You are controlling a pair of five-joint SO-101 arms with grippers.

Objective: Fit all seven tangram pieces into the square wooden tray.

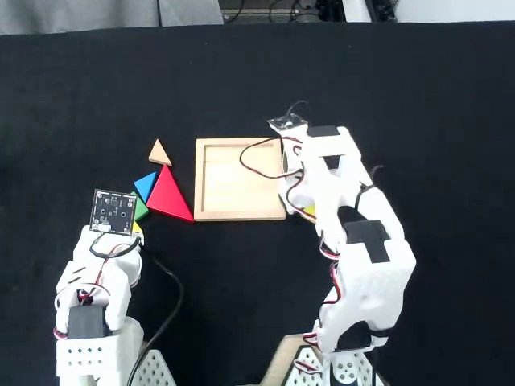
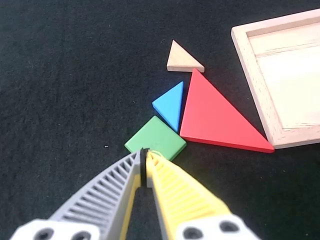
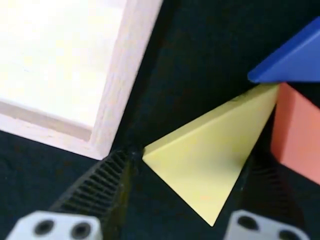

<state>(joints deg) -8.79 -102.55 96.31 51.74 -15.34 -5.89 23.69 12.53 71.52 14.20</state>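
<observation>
The square wooden tray (image 1: 240,211) lies mid-table with nothing in it. Left of it sit a tan triangle (image 2: 182,58), a light blue triangle (image 2: 170,104), a big red triangle (image 2: 217,117) and a green square (image 2: 155,140). My left gripper (image 2: 145,152) is shut and holds nothing, its tips at the green square's near edge. Just off the tray's right rim (image 3: 120,75), a yellow triangle (image 3: 210,160) lies flat on the cloth. My right gripper (image 3: 192,165) is open, with one finger on each side of that triangle.
A dark blue piece (image 3: 295,57) and an orange piece (image 3: 297,135) lie close beyond the yellow triangle. In the high view the right arm (image 1: 322,173) hangs over the tray's right edge. Black cloth covers the table; its far strip is bare.
</observation>
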